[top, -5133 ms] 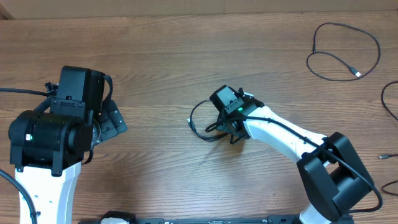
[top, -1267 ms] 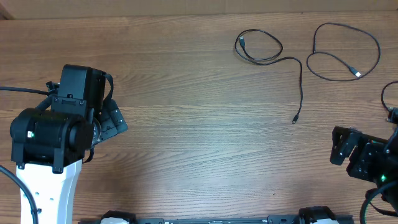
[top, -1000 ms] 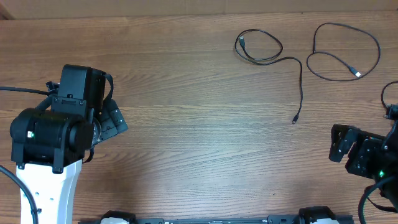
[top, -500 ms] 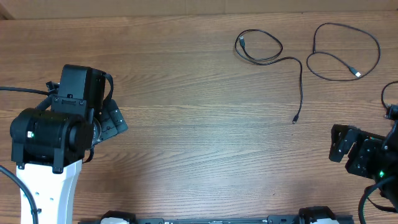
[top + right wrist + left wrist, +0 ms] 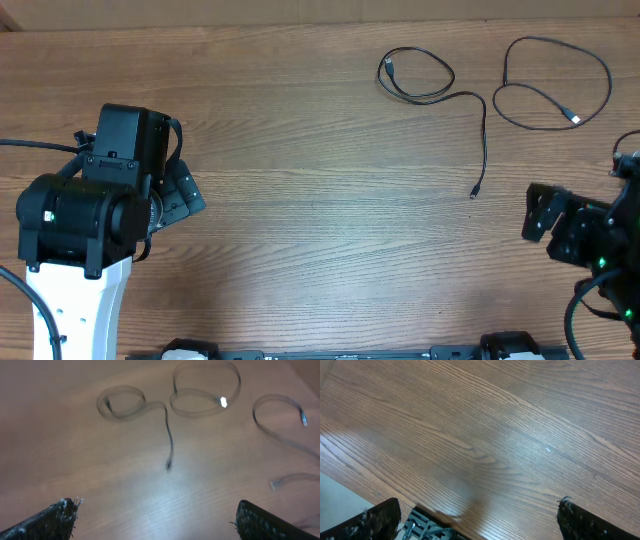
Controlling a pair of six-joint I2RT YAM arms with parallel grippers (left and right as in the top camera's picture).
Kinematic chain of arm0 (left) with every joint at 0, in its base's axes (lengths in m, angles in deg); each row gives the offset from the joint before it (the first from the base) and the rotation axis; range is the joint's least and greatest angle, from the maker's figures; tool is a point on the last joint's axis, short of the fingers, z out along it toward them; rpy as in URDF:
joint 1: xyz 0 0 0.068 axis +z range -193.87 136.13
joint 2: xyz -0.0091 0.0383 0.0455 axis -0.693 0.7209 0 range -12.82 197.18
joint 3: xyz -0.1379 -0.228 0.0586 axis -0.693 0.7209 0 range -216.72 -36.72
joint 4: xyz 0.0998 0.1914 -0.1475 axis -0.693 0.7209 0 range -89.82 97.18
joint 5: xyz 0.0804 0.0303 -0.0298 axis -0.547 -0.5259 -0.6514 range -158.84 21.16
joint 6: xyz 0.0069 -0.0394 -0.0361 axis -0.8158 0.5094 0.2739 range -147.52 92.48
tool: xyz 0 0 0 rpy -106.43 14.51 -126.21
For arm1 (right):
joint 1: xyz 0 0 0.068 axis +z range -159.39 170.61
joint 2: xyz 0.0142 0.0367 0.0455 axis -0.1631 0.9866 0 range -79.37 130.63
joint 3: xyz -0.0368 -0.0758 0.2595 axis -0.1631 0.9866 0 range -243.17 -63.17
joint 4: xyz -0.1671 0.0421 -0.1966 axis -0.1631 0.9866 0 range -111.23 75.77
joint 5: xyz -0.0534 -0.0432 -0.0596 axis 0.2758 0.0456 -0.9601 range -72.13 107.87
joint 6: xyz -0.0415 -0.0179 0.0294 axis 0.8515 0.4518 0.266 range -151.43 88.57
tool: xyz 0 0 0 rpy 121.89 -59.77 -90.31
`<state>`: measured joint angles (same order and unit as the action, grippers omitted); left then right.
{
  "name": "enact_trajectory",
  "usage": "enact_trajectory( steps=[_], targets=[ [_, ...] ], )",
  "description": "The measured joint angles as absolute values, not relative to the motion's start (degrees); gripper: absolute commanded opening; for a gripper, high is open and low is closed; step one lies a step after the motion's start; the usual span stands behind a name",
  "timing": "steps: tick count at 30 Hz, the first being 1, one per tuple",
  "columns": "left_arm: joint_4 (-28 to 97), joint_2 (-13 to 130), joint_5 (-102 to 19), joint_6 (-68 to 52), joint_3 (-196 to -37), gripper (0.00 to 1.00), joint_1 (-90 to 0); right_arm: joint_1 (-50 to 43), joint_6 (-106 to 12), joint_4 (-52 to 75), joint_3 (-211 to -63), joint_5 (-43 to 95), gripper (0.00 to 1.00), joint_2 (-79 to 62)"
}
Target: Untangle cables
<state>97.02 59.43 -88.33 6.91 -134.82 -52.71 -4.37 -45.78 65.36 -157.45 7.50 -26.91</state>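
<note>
Overhead, separate cables [image 5: 432,82] lie on the wooden table [image 5: 320,200]; both arms' jaws gape wide, empty.

On my screen the table [image 5: 300,200] is a warm brown wood with fine darker grain lines running along it, and it has a pale sheen in some places. The coiled cable [image 5: 486,130] is black with a small metal tip. The looped cable [image 5: 609,78] beside it is black too, with a silver tip [image 5: 575,119] (in the right wrist view both look a washed-out grey, because of blur). The left arm [image 5: 85,215] is black on its upper housing and white on its lower link. The right arm [image 5: 580,235] is black, with one small green light [image 5: 601,264]. Beyond the table edge I see a pale grey strip [image 5: 332,497].
</note>
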Motion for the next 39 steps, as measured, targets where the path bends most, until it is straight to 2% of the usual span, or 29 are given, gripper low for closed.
enact_trajectory(
  steps=[10,18,30,39],
  targets=[
    [97.00,59.43,-88.33,6.91,-134.82,1.00,-52.71,-4.37,-45.84,45.73,-143.35,7.54,1.00,-43.04],
    [97.02,59.43,-88.33,6.91,-134.82,1.00,-52.71,-4.37,-45.80,37.36,-131.26,7.57,1.00,-53.18],
    [97.02,59.43,-88.33,6.91,-134.82,1.00,-52.71,-4.37,-45.78,10.74,-107.00,7.52,1.00,-69.51],
    [96.98,59.45,-88.35,6.91,-134.82,0.99,-52.71,-4.37,-45.80,-12.10,-86.87,7.54,1.00,-76.26]
  ],
)
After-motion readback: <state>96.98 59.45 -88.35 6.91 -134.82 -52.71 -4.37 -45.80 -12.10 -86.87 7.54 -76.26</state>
